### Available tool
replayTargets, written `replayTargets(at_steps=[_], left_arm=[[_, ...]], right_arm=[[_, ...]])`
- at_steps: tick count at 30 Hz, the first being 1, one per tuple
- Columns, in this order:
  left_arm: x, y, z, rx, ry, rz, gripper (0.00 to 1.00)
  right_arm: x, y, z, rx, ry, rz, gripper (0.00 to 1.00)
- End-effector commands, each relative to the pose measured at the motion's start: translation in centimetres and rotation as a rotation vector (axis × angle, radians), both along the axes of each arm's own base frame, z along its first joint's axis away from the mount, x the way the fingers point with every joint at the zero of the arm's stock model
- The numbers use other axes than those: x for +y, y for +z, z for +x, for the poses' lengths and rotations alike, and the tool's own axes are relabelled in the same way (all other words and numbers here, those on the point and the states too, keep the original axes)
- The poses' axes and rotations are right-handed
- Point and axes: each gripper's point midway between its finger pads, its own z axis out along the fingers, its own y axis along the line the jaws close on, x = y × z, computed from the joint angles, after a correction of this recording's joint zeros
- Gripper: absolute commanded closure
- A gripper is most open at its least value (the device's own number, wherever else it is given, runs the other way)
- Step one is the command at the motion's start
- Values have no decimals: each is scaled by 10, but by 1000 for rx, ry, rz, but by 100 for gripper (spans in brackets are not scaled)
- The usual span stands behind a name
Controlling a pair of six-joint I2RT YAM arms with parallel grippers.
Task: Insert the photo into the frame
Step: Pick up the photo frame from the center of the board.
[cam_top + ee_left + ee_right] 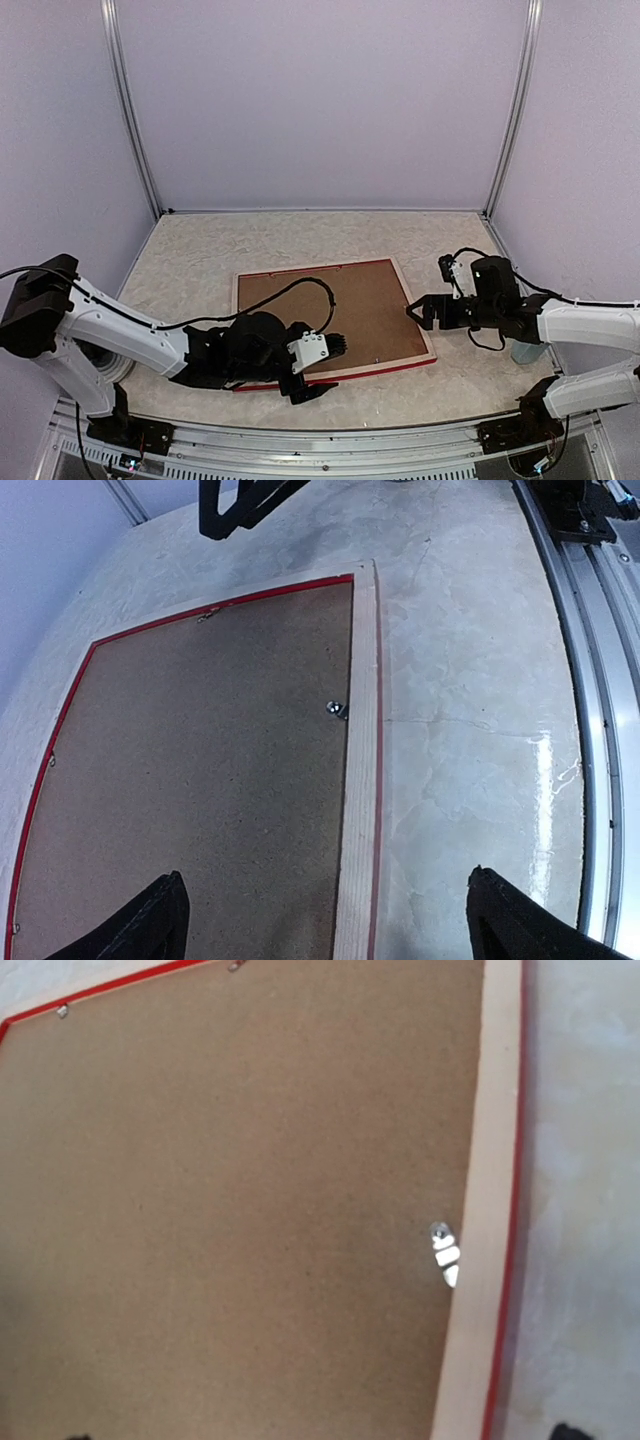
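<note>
**A:** Where was the frame (315,268) found?

**B:** It was laid face-down and flat on the marbled table (200,250), with the brown backing board (360,310) seated inside it. Only a thin red line was seen around the pale wood.

**A:** And the pincers?

**B:** The left gripper (325,368) was noted at the frame's near edge, fingers spread wide, nothing held. The right gripper (420,313) was noted at the frame's right edge – also spread wide, also holding nothing.

**A:** What was given by the wrist views that the top view lacked?

**B:** From the left wrist, the wooden edge was seen running between the two dark fingertips (150,925), and a small metal tab (337,709) was seen where the board met the wood. From the right wrist, a like tab (445,1255) was shown large, with another clip (62,1010) at the far corner. The metal pieces could be made out only as specks from above.

**A:** And the reverse?

**B:** Both arms and the whole frame were seen together only from above. Contact with the wood could not be judged – nor what lay under the board.
</note>
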Motion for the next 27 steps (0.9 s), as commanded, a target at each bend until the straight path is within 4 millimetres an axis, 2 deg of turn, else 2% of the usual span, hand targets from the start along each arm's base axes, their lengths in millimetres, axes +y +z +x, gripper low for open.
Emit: replayTargets(at_steps=[1,4,12,16,21,27], left_arm=[[-7,-20,-7,0,-70,54,9],[-7,-35,-6,11,-67,88,14],[-7,-58,5,26,-24,132,27],[-8,-69,4,58,-35,156,35],[-9,-73,3,77,-44,163,46],[-7,-77,8,111,-29,171,53]], right_arm=[[0,-3,3,18,-24,31,1],[-3,0,2,8,-39,42,1],[-8,7,2,-7,-65,57,1],[-8,10,0,-18,-56,67,1],[-11,11,1,-26,-75,61,2],[-11,10,1,-20,-72,64,3]])
